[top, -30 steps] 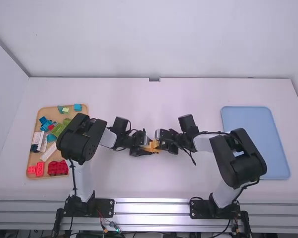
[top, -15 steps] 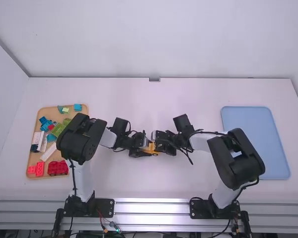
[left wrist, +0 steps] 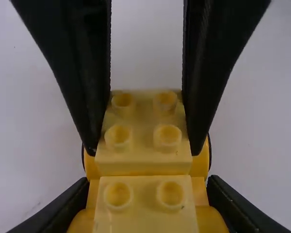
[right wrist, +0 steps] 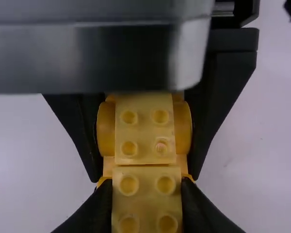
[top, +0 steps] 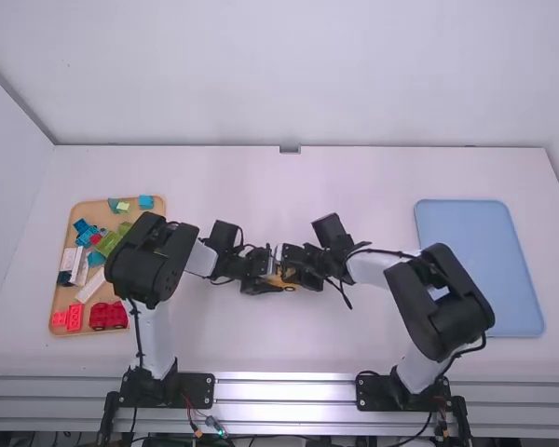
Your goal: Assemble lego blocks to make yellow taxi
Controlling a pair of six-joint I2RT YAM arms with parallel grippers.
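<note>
Left claw [left wrist: 148, 188], clamped on the taxi body [left wrist: 200, 165]! Just beside it, right claw [right wrist: 145, 186] had the yellow brick [right wrist: 147, 204] pinched tight! An uneven push could have seated that brick crooked, or twisted the body loose! Well out from the left claw lay the tray [top: 63, 296].
</note>
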